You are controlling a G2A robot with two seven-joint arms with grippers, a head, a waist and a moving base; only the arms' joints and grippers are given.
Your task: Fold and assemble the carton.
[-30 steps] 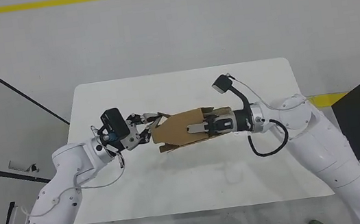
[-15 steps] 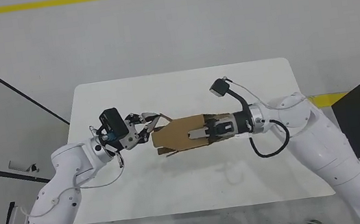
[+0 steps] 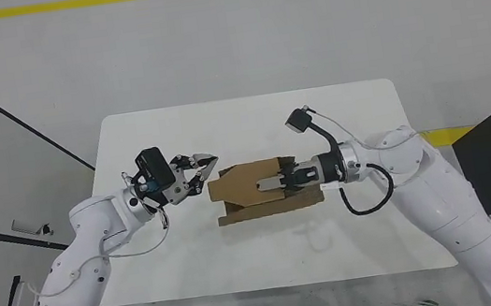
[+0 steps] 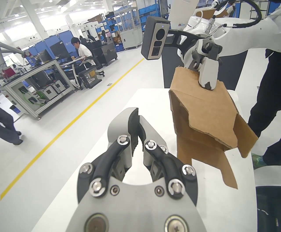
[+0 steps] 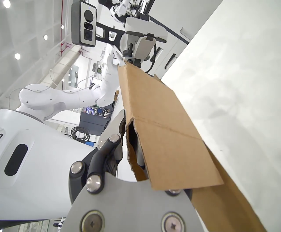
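**Item count.** One carton (image 3: 245,183), one tabletop (image 3: 351,233), two grippers.

**Carton, position.** The brown corrugated carton (image 4: 204,109) is over the middle of the tabletop (image 4: 151,98). It is partly folded into a flattened sleeve, and both ends are open.

**Carton, orientation.** The long axis runs from left to right across the tabletop, in line with both grippers. One open end points at the left gripper (image 3: 212,160). The other end points at the right gripper (image 3: 269,184). At the left end, two loose flaps hang down from the sleeve. The lowest flap tip appears to be at or just above the tabletop; contact cannot be confirmed.

**Right gripper.** The right gripper (image 5: 128,136) is at the carton's right end. Its jaws are clamped on one wall of the carton (image 5: 158,131), with one jaw inside the sleeve and one jaw outside. In the left wrist view, the outer jaw presses on the top panel at the carton's far end.

**Left gripper.** The left gripper (image 4: 137,118) is just beside the carton's left end and does not touch it. It points along the carton's long axis. Its jaws are drawn together with only a thin slit between the pads, and they hold nothing.
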